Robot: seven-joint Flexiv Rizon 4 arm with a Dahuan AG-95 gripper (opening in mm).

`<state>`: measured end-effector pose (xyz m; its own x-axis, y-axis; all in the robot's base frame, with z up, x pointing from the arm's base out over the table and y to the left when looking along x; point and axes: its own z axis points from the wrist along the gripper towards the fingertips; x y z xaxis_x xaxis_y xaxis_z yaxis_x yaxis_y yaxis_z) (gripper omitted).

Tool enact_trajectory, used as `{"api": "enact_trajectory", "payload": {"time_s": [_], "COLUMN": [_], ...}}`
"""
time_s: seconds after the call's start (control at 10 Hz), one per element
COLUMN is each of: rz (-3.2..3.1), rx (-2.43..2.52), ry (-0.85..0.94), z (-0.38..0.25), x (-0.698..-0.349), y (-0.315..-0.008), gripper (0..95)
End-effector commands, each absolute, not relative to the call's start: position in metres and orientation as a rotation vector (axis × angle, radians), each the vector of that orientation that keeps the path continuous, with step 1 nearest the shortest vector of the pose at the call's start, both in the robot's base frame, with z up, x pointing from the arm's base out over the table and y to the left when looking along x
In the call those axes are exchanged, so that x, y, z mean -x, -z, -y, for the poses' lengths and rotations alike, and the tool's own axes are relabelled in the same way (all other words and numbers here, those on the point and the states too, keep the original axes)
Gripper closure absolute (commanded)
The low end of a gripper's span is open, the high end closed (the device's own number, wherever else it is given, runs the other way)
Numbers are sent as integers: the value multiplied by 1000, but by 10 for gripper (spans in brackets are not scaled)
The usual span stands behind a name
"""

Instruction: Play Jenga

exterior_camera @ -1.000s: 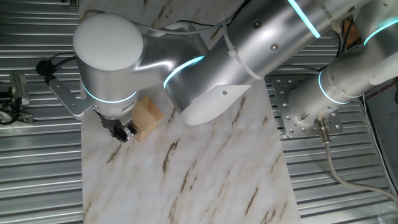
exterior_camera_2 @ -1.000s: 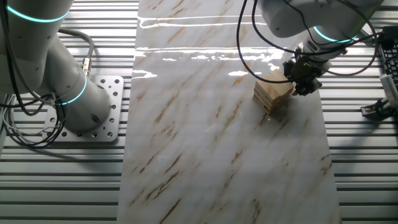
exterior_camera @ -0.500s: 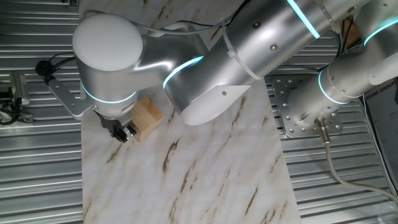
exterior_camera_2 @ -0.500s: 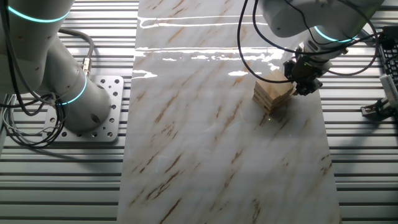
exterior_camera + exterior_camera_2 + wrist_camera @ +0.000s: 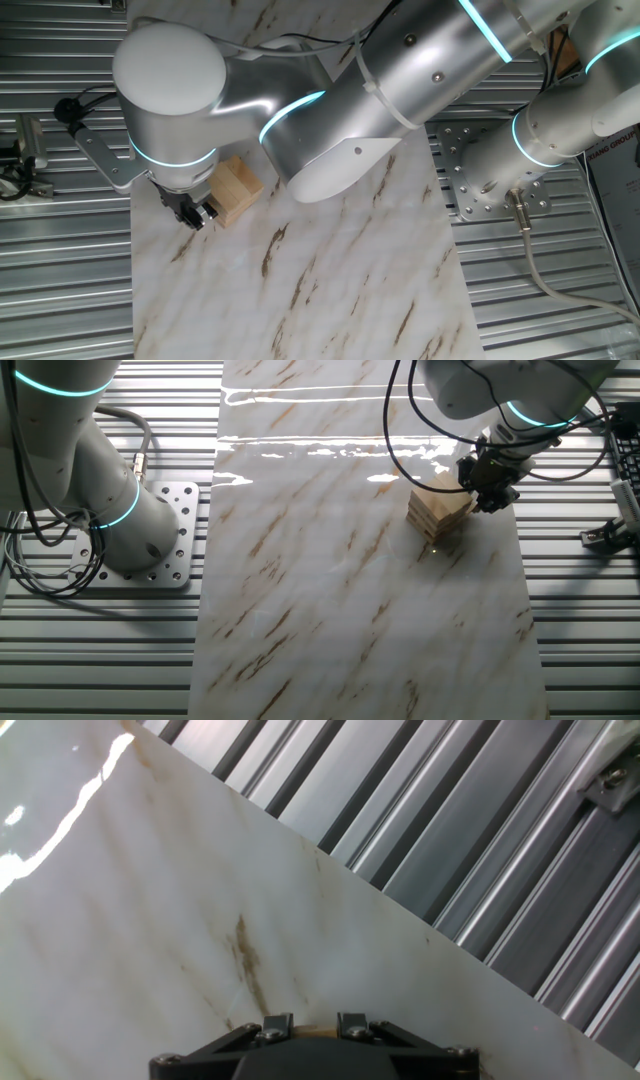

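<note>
Jaws drawn close together is how the gripper [image 5: 488, 498] reads in the hand view, where two black fingertips [image 5: 277, 1023] sit with a thin sliver of tan wood between them, so it looks clamped on a block, though the contact itself is cut off at the frame's edge. Taking the Jenga stack [image 5: 440, 512] as the landmark, the largest thing near it is the silver arm [image 5: 380, 90], which arches over it from above and ends in the gripper pressed against one side of the stack's upper layers. The stack stands low, in crossed layers, on the marble slab [image 5: 350, 610], close to the slab's edge nearest the gripper. To do this step well, I judge the block should travel straight along its own length, level and slow, so the layers around it do not drag or twist. Beyond the slab, ribbed metal decking [image 5: 580, 620] surrounds the stack's side, and a bolted base plate [image 5: 165, 550] lies well apart across the slab.
</note>
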<state>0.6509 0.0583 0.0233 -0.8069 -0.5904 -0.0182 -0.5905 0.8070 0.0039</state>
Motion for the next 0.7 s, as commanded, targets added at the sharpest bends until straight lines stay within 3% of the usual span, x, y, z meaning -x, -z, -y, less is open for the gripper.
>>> {"api": "enact_trajectory", "payload": {"time_s": [0.1,0.7], "rz": [-2973,-2974], "rx": [968,971], "ry": [-14,-15], "z": [-59,-61], "x": [-651,-655], "y": [-23,-24], "gripper": [950,950]}}
